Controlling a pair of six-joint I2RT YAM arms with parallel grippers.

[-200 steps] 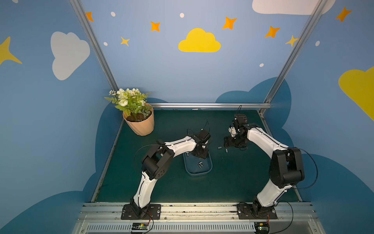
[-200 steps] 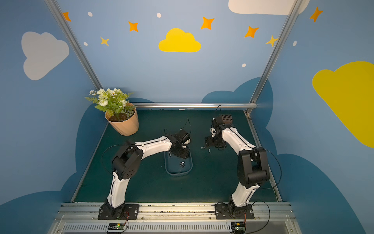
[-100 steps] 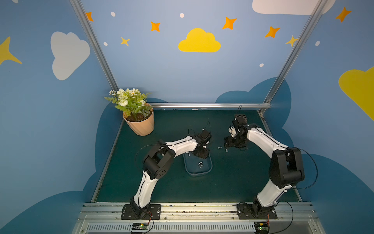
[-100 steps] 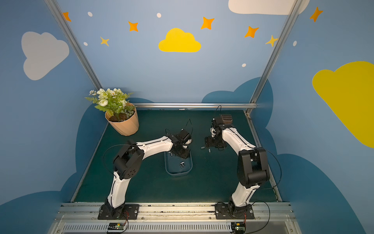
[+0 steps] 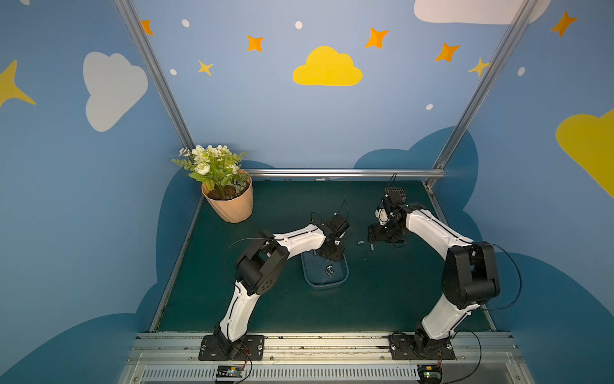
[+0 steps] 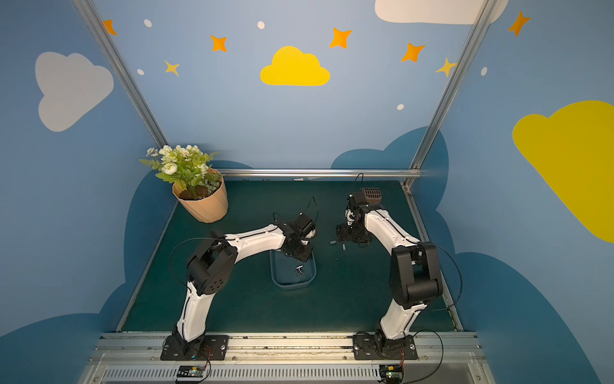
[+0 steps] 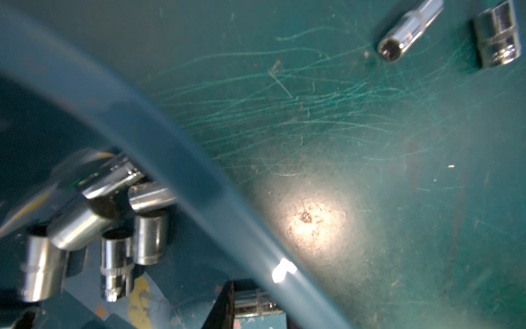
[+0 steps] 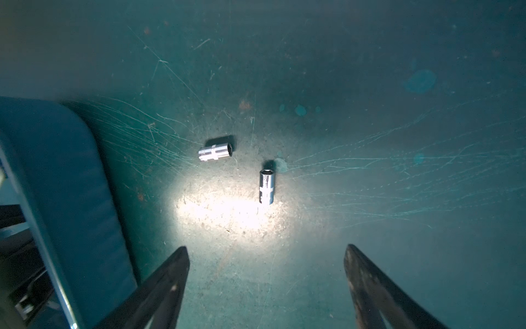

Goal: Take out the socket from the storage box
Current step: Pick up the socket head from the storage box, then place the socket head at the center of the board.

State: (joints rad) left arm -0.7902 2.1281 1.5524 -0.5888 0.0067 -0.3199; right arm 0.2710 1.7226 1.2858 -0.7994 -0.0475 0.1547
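The storage box (image 5: 324, 286) (image 6: 292, 286) is an opaque blue tub in the middle of the green mat. Several chrome sockets (image 7: 149, 239) lie inside it. My left gripper (image 5: 329, 254) (image 6: 295, 254) reaches down into the box's far end. In the left wrist view it (image 7: 256, 307) is shut on one socket (image 7: 253, 303) just inside the box wall (image 7: 159, 136). My right gripper (image 5: 373, 234) (image 8: 267, 247) hovers open over the mat to the right of the box, with nothing between its fingers.
Two sockets (image 8: 215, 153) (image 8: 267, 186) lie on the mat just ahead of my right gripper, outside the box (image 8: 71, 185). A peach flowerpot (image 5: 229, 206) with a plant stands at the back left. Metal rails border the mat.
My left gripper's jaws have closed in around a socket inside the box, and that arm has barely shifted. The right arm has not moved.
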